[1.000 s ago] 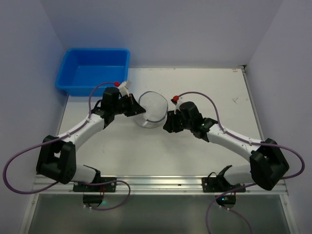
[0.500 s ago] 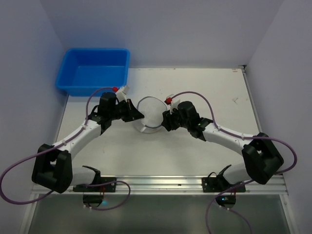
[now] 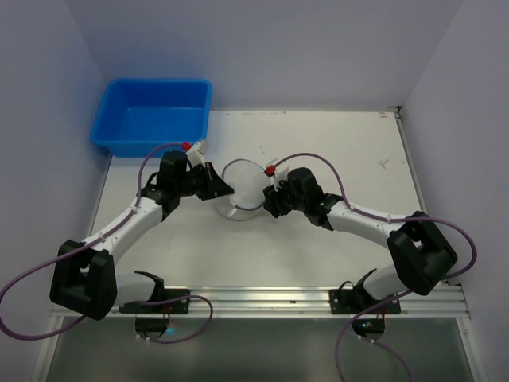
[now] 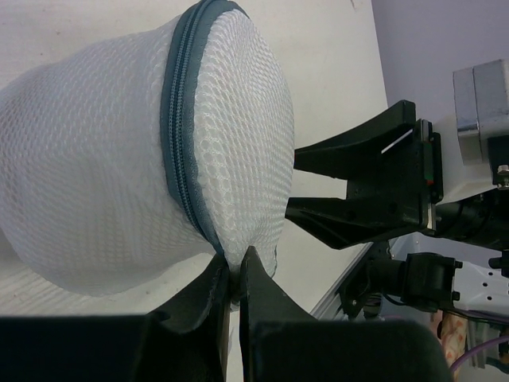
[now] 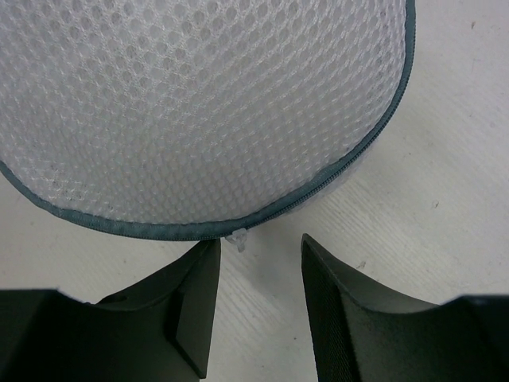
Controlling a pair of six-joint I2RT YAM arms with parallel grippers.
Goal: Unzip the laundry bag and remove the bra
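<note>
Left gripper (image 4: 233, 288): clamped shut on bag (image 4: 103, 159) fabric right at the zipper (image 4: 179, 135), at the bag's 9 o'clock in top view.
Right gripper (image 5: 256, 274): jaws apart, nothing held. It sat at the bag's 3 o'clock in top view.
Tab (image 5: 237, 239): small and pale, hung off the zipper at 6 o'clock in the right wrist view, just ahead of the jaw gap and nearer the left-hand finger.
Bag location: about mid-table (image 3: 342, 151), between both grippers. Tub (image 3: 151, 111) was at the table's 10 o'clock, well apart.
Risk 1: tab was tiny and off-centre, so a close from there could have missed it or nipped mesh instead.
Risk 2: left pinch held only a thin fold, so a hard tug on the zipper could have pulled it free or dragged the whole bag.
Risk 3: zipper ran round a curve, so a straight pull could have jammed it.
Hidden: bra not visible through the mesh.
Unclear: slider body hard to make out, and couldn't tell if any zipper had parted.
Top view: fingertips masked by the wrists and bag.
</note>
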